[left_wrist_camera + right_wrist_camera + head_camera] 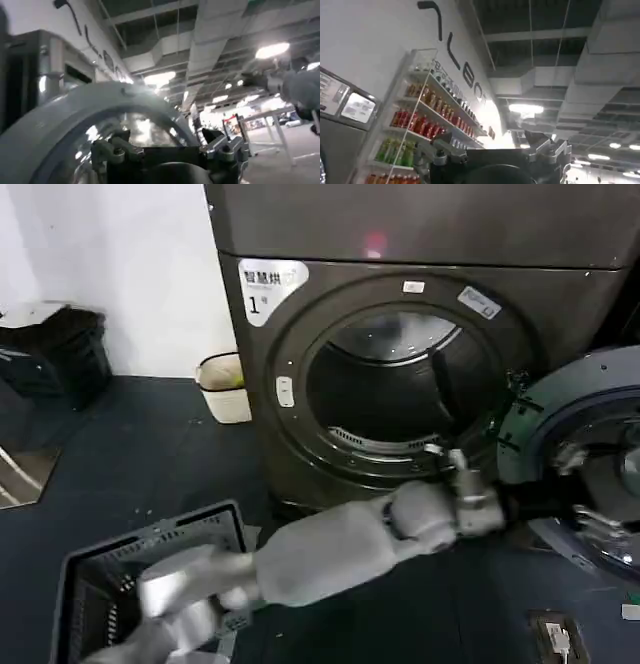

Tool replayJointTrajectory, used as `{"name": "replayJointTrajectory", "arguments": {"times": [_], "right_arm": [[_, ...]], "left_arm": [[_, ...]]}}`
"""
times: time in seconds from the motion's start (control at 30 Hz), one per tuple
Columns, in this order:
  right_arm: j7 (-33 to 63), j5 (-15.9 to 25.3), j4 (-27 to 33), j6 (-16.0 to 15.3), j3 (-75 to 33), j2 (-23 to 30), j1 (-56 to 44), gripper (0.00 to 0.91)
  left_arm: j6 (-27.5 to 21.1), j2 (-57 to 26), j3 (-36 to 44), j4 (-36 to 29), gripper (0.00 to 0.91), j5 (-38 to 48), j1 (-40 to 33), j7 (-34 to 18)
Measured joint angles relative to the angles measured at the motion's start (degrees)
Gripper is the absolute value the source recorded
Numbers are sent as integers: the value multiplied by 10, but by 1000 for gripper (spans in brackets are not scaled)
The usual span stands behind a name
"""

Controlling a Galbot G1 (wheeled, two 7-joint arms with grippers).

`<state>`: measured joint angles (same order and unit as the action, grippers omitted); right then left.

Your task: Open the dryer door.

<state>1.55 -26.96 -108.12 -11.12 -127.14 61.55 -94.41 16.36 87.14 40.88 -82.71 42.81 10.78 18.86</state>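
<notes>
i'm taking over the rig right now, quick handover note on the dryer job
Left gripper: reaching across the front of the dryer to the inner grey face of the dryer door; its jaws are open.
Right gripper: away from the door, pointing up towards the drink shelves.
Done: the door is swung wide to the robot's right, and the drum opening is fully exposed.
Left: likely just withdraw the left arm.

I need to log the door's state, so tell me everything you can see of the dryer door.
The dryer door is swung wide open to the right of the drum opening, its grey plastic inner face and round glass bowl turned toward the camera. It hangs from the right side of the dryer. The left gripper reaches in front of its round glass; in the left wrist view the door's grey rim curves just beyond the fingers.
</notes>
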Motion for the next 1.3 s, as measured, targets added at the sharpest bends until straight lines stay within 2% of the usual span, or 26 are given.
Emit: {"name": "replayJointTrajectory", "arguments": {"times": [0.37,0.5,0.73,0.93,1.3], "right_arm": [[-6,12,-11,2,0,-3,8,907],[-11,22,-15,1,-9,-5,4,907],[-16,49,-19,-4,-21,-8,-3,907],[-15,61,-27,-10,-26,-11,4,907],[-18,74,-31,-7,-17,-4,12,907]], "left_arm": [[4,-101,-5,-67,907,28,19,4],[-14,-157,-4,-109,907,15,22,-21],[-46,-286,5,-192,907,-2,24,-58],[-66,-432,49,-259,907,-36,4,-56],[-105,-627,67,-328,907,-60,23,-65]]}}
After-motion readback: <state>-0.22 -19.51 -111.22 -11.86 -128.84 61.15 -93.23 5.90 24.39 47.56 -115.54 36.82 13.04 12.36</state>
